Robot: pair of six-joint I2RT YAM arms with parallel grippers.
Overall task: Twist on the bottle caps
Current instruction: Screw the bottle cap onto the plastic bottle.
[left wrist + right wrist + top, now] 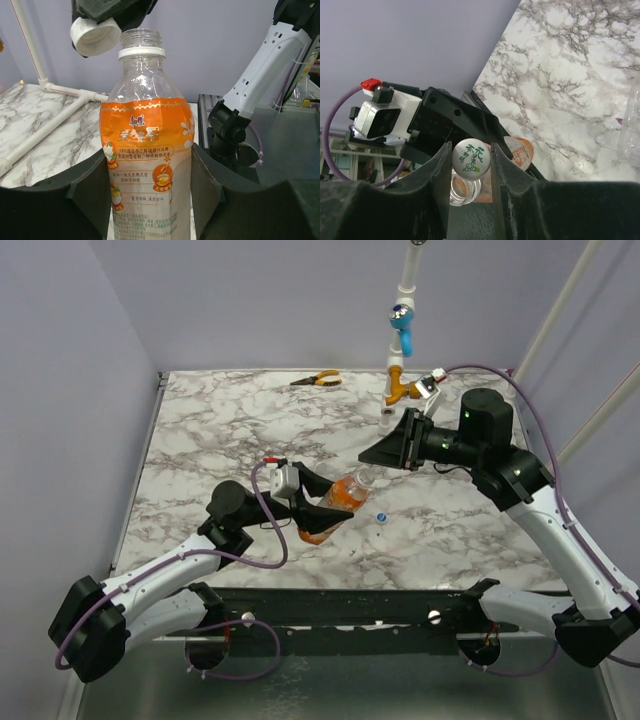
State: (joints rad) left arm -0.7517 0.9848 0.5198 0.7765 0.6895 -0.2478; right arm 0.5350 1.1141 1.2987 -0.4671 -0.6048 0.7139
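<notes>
Marble tabletop [220,420]; a cap is held just short of the bottle's neck.
Top view, centre: the left gripper [322,512] is clamped round the tilted bottle [347,492], with the right gripper [372,454] just above its neck. The blue cap [381,517] lies loose at the bottle's right. Left wrist view, upper left: the whitish cap [95,35] sits beside the open neck, not over it. Right wrist view: the right jaws pinch that cap. If it goes down off-centre or tilted, it would likely cross-thread or slip out.

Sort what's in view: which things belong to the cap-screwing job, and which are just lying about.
Job: orange bottle, white cap.
Lying about: pliers, valve pipe, blue cap.
</notes>
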